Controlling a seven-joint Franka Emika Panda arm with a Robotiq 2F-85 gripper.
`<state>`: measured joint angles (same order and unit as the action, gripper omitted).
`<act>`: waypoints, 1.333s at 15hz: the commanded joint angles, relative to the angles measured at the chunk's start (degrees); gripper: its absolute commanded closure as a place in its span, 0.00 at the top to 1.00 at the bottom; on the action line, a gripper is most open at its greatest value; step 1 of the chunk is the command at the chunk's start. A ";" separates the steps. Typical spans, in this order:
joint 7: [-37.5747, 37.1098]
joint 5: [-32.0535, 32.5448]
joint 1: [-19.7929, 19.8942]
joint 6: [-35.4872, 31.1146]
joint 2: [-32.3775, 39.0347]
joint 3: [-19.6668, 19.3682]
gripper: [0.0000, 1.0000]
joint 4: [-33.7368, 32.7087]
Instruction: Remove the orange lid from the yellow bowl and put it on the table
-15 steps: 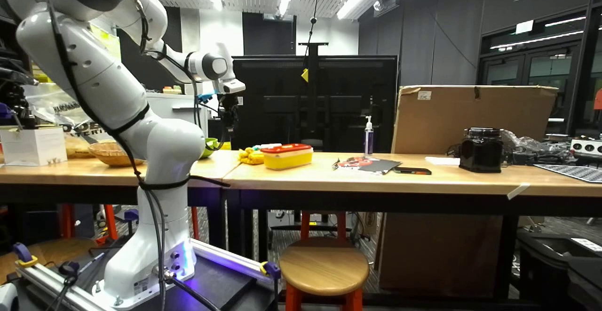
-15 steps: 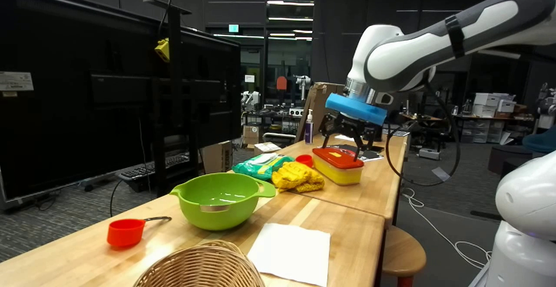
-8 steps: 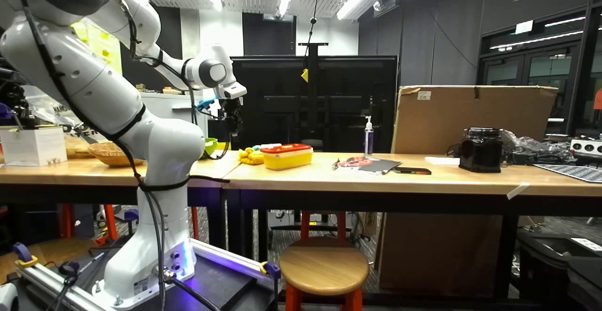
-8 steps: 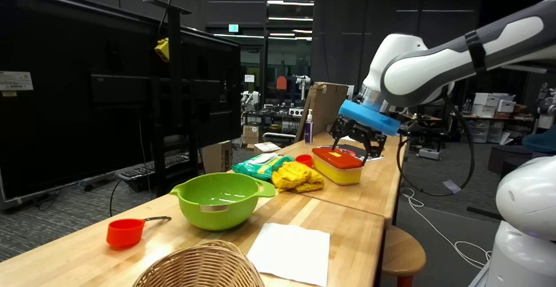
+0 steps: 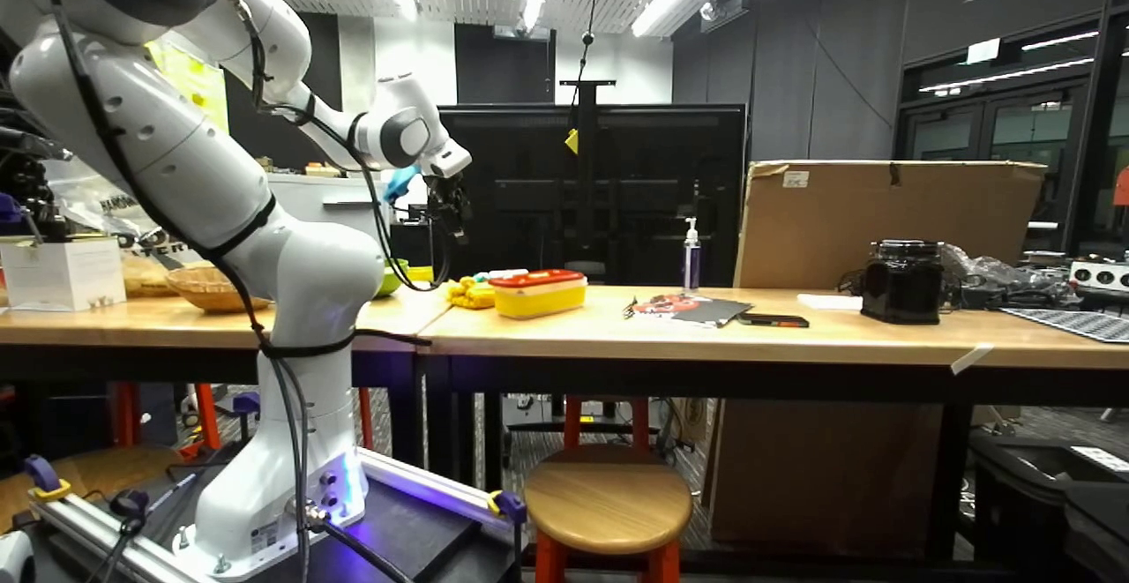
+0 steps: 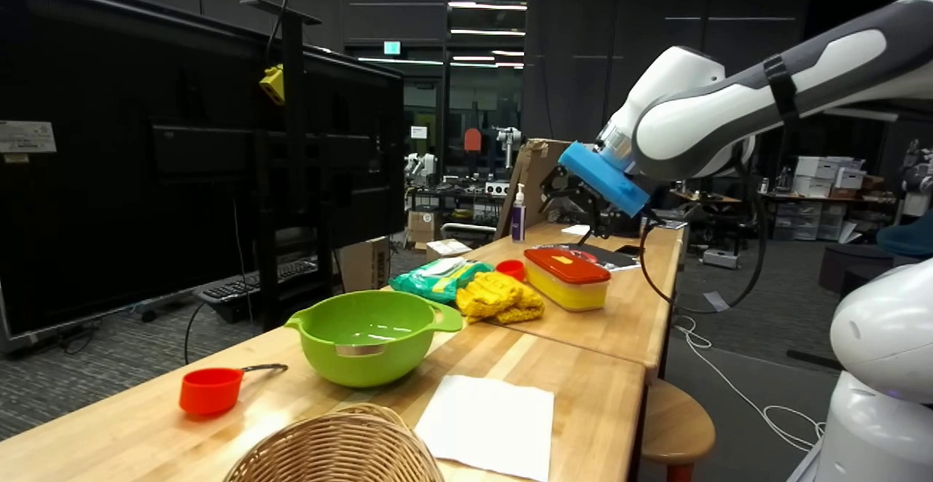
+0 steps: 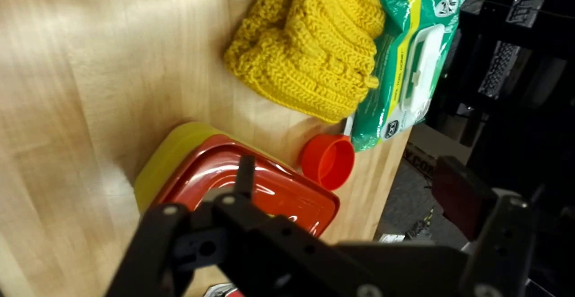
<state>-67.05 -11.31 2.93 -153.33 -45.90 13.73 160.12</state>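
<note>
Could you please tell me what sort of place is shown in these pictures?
Most likely a robotics lab or workshop. A robot arm stands by a long wooden table, and in an exterior view what looks like another robot shows in the background.
</note>
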 commanded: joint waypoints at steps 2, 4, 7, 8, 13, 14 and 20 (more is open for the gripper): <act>-1.48 -3.04 -1.38 -1.63 2.63 -0.48 1.00 -0.09; -2.99 -4.02 -1.93 1.30 1.79 -0.13 1.00 -0.07; -5.83 -4.24 -2.33 6.82 0.02 0.40 1.00 -0.24; -7.01 -4.26 -2.65 9.02 -0.63 0.50 1.00 -0.40; -11.54 -4.59 -3.11 9.38 2.08 0.50 1.00 -0.67; -12.05 -4.62 -3.09 8.77 2.83 0.33 1.00 -0.66; -10.83 -4.77 -3.54 2.94 7.12 -2.05 1.00 -0.56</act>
<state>-78.42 -14.69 0.07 -147.22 -40.78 13.08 159.56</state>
